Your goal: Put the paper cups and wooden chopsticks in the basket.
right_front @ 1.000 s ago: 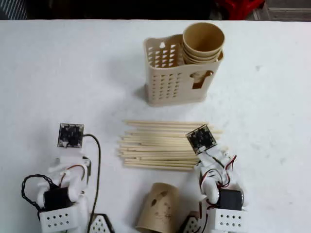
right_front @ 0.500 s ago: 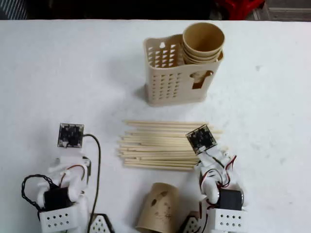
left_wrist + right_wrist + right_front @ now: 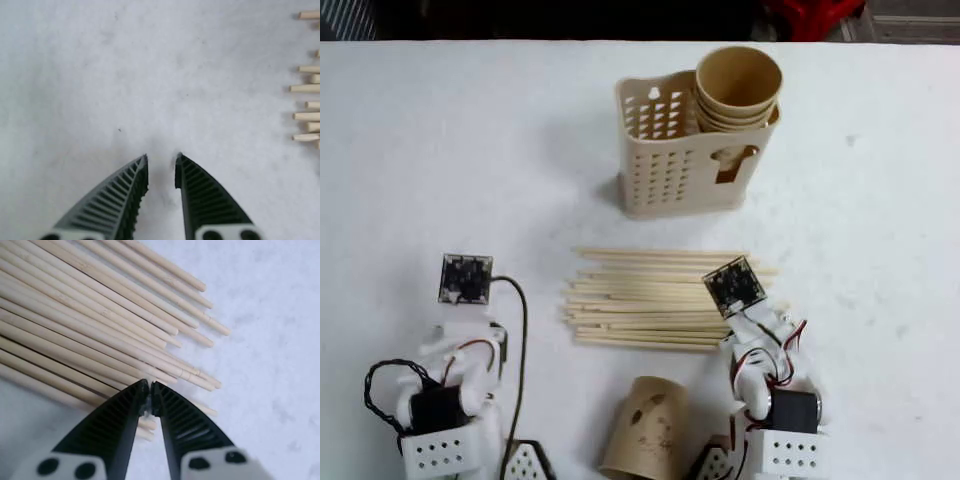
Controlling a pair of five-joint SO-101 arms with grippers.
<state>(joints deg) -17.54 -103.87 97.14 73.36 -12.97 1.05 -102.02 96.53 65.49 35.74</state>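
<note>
Faintly, the tipped paper cup [image 3: 642, 432] shows a mark [image 3: 657, 402] (unreadable) — beside chopsticks [image 3: 650, 298].

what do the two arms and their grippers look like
Both arms are white plastic with black motors. Each wrist carries a square black camera board. The left arm trails a looping black cable; the right arm shows thin red wires. The left gripper and right gripper have dark, ribbed fingers tapering to points, with white bases.

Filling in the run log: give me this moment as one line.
stacked cups in basket | loose cup lying on table | chopsticks on table | left gripper open | right gripper shut over chopsticks
</note>
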